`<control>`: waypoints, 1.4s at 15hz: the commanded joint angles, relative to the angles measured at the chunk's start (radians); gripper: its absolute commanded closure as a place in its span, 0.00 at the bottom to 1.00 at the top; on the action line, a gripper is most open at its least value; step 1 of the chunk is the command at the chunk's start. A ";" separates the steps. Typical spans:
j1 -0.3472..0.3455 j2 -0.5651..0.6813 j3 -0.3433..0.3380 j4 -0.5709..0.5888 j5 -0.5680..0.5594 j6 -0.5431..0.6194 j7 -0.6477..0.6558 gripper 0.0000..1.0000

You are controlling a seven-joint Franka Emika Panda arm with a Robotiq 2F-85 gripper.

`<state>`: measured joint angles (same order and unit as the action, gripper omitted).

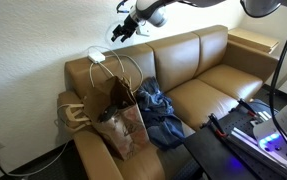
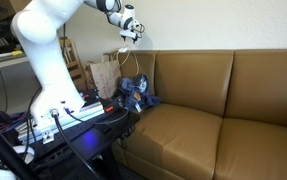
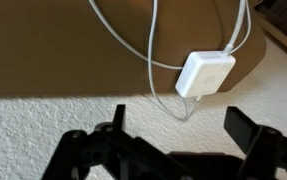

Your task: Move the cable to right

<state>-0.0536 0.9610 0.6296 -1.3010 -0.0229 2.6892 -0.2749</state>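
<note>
Task looks barely begun: nothing gripped, nothing shifted to the right as far as the pics show.

The gripper [image 1: 124, 30] hangs above the couch [image 1: 208, 60] backrest, approx 1 o'clock from the plug block [image 1: 96, 55] in an exterior view. Jaws are spread wide w/ nothing between them. In the wrist view the two dark fingers [image 3: 118, 128] frame empty space, and the plug block [image 3: 205, 75] sits at about 12 to 1 o'clock from the gripper's gap, clear of both fingers.

The cable [image 1: 123, 72] lies at the couch's end by the paper bag [image 1: 118, 118]. Its white block rests on top of the backrest, and thin loops drop toward 5 o'clock over the bag's mouth. Wrist view shows several strands [image 3: 151, 45] running up to 12 o'clock from the block across the brown leather. Blue clothing [image 1: 161, 112] sits on the seat at 3 o'clock from the bag.

Left to do, by judgement:
- come down onto the block or a strand
- close on it
- carry it along the couch to the right
- let go

The loose loops may snag on the bag's rim or handles en route, so a lift before the sideways move seems wise
</note>
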 commanded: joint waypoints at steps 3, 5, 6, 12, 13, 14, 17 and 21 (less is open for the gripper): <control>0.023 -0.032 -0.043 0.036 0.128 -0.236 -0.045 0.00; 0.045 -0.043 -0.080 0.067 0.142 -0.352 -0.057 0.00; 0.057 -0.045 -0.103 0.079 0.137 -0.379 -0.074 0.00; 0.062 -0.009 -0.112 0.163 0.082 -0.491 -0.297 0.00; 0.070 -0.006 -0.121 0.151 0.069 -0.393 -0.339 0.00; 0.071 0.004 -0.119 0.143 0.077 -0.307 -0.354 0.00; 0.076 -0.004 -0.129 0.144 0.090 -0.332 -0.328 0.00; 0.143 0.037 -0.206 0.182 0.093 -0.438 -0.346 0.00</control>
<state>0.0278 0.9618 0.4929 -1.1554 0.0723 2.3445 -0.6085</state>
